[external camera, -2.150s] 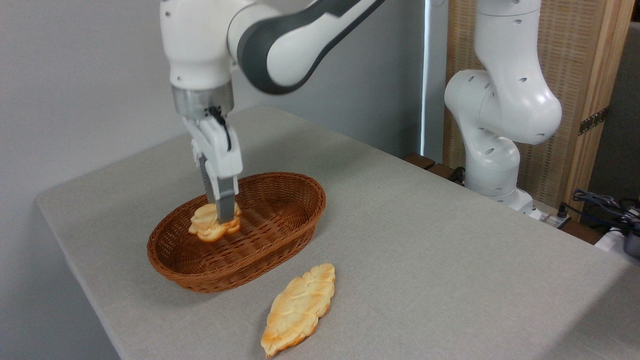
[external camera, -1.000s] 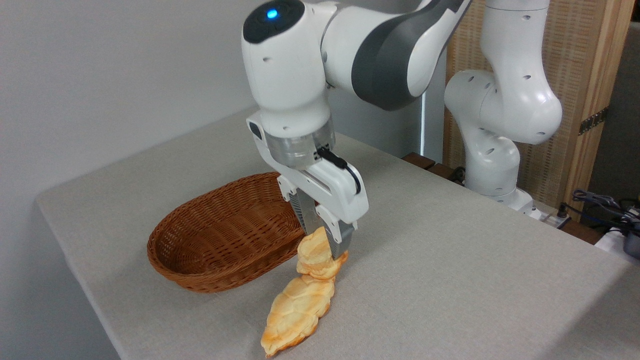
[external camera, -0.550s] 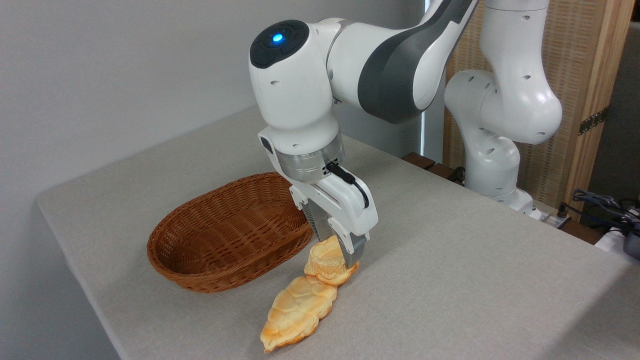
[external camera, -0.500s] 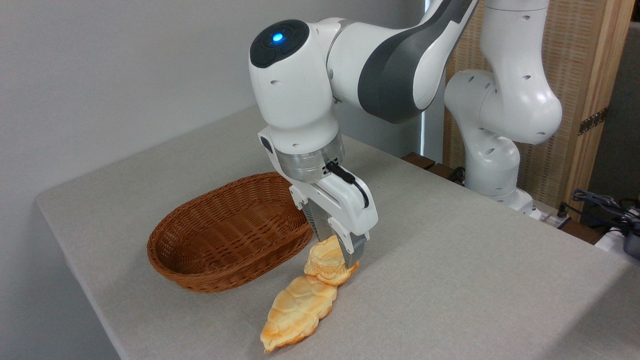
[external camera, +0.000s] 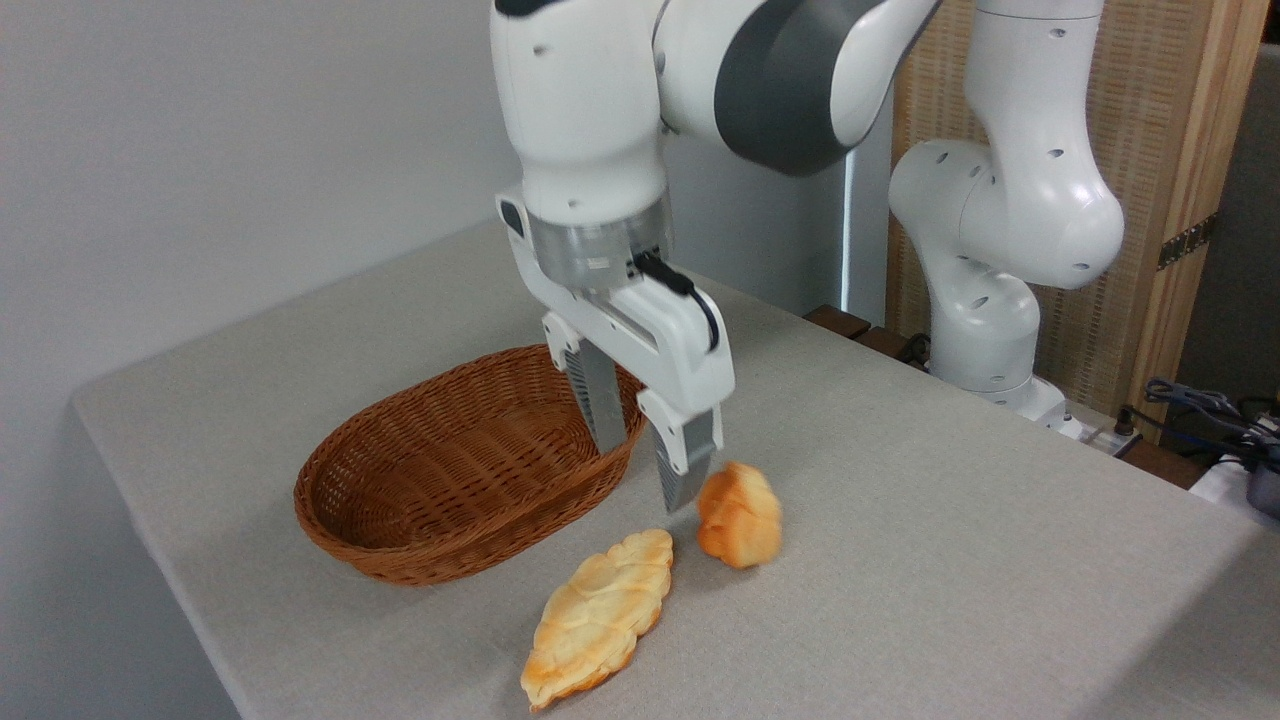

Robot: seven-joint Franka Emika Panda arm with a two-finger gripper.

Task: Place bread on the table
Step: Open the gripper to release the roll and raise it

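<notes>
The bread [external camera: 739, 515], a small lumpy golden-orange roll, lies on the grey-beige table [external camera: 900, 520], slightly blurred, just right of my fingertips. My gripper [external camera: 645, 470] hangs above the cloth with its two grey fingers [external camera: 682, 470] spread apart and nothing between them. It stands between the basket's right end and the roll, a little above both.
An oval brown wicker basket [external camera: 455, 465] sits left of the gripper with nothing in it. A long flat braided loaf [external camera: 598, 615] lies on the cloth near the front edge, below the gripper. The robot's white base [external camera: 990, 260] stands at the back right.
The gripper carried the roll out of the basket to the cloth beside the braided loaf, then opened and rose. The roll has dropped free and shifted to the right.
</notes>
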